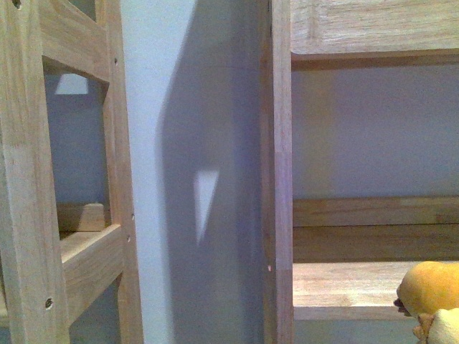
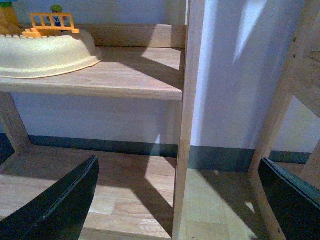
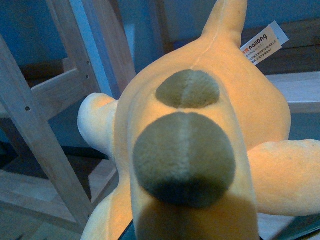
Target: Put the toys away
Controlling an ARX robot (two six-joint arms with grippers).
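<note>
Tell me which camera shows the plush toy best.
The right wrist view: the plush toy fills the frame, showing orange-yellow body, two dark patches and a white tag. The front view catches only part of it at the lower right corner. The left wrist view shows none of it.

Left end effector [image 2: 178,165], fingers [image 2: 70,200] well apart.

plush animal [image 3: 260,110]: orange-yellow, two olive-brown spots | shelf [image 1: 344,283]: pale wood
</note>
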